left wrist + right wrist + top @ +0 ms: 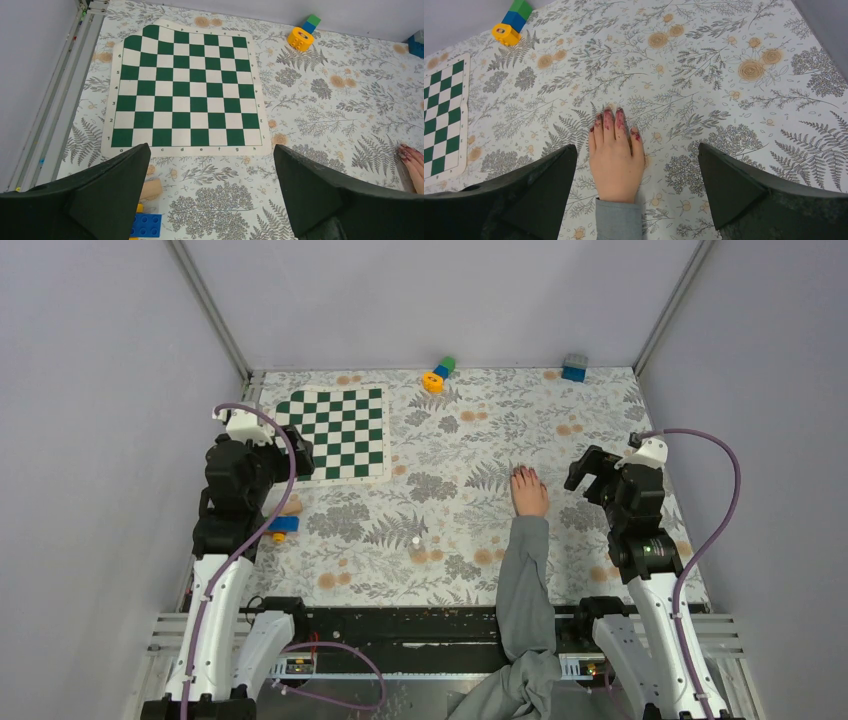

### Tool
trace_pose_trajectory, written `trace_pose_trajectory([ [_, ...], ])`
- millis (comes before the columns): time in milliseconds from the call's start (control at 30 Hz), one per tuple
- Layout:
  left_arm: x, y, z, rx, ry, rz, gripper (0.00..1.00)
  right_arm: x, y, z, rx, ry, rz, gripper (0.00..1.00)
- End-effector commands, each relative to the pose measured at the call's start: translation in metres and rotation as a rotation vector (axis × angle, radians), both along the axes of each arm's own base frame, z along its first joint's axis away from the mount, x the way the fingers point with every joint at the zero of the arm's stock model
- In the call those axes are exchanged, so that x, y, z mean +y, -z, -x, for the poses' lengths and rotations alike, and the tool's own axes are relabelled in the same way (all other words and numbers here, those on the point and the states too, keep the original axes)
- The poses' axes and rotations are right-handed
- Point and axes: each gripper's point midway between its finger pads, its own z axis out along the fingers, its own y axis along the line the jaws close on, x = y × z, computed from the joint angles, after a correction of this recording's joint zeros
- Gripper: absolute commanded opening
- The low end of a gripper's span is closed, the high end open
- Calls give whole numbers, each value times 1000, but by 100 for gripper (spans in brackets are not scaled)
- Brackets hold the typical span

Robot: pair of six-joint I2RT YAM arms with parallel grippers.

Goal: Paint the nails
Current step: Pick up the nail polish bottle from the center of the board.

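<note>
Two pairs of jaws, the left jaws near the chessboard mat (185, 85) and the right jaws to the right of the human hand (616, 160), stand wide open and empty, while the nails (607, 114), smeared dark red, rest with the hand flat on the floral tabletop (724, 60), right of centre.

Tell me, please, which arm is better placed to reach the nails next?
The right, probably. The right arm sits just beside the hand, and its wrist view frames the nails between open jaws. The left arm is over by the chessboard, farther from the hand.
</note>
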Motion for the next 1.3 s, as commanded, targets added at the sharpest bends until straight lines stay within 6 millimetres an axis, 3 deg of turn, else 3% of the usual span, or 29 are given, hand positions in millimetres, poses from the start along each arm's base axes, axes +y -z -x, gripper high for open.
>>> trace_pose_trajectory([
  [0,0,-37,-5,-112,-4,13,99,-3,-18,-3,-48,18,2,99],
  [300,2,-16,-14,-15,-7,-12,99,-1,-20,-1,-62,7,-3,99],
  [500,-12,-2,-11,8,36,5,95,4,-21,2,-69,-18,-17,99],
  [600,-36,23,-4,87,79,49,93,5,-25,5,-72,-25,-21,100],
  [700,-73,52,6,93,185,139,93,5,-28,7,-87,-25,-23,100],
  [867,-124,65,31,-41,380,236,93,8,-29,8,-92,-38,-30,100],
  [967,-142,74,42,-121,473,247,91,8,-28,9,-92,-41,-35,100],
  [1100,-165,105,63,-165,623,259,88,8,-27,10,-93,-38,-36,100],
  [1267,-177,148,80,-122,687,212,86,8,-27,10,-98,-35,-38,100],
])
